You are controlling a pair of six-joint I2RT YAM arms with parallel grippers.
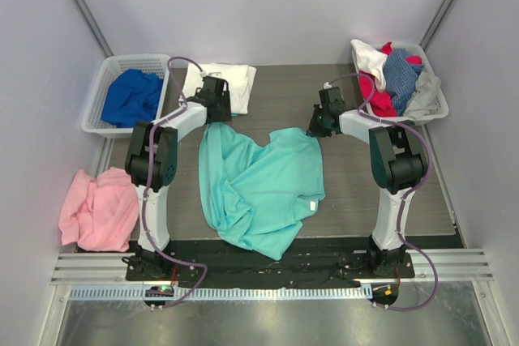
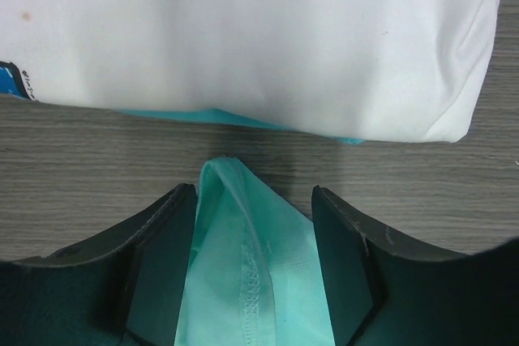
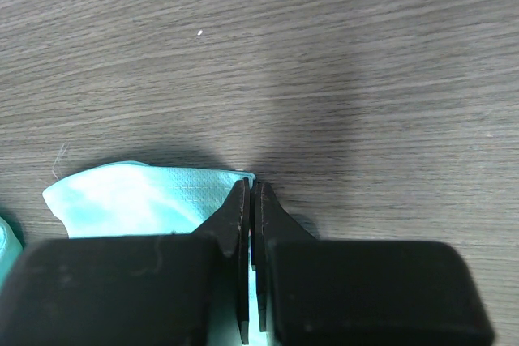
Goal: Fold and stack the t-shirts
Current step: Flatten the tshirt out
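- The right gripper is pinched almost closed on a thin hem corner of the green tee, low over the table.
- The left gripper stands well apart. A bunched fold of the same tee lies between its fingers, and I can't see it being squeezed.
- The green tee sprawls rumpled mid-table between the arms, its far edge up at both grippers.
- A folded white tee lies just beyond the left gripper.
- The cloth looks light, limp and a bit slick, so it should sag and drag.
- I'd take the stitched hem corners deep between the fingers, since a shallow pinch could slip.
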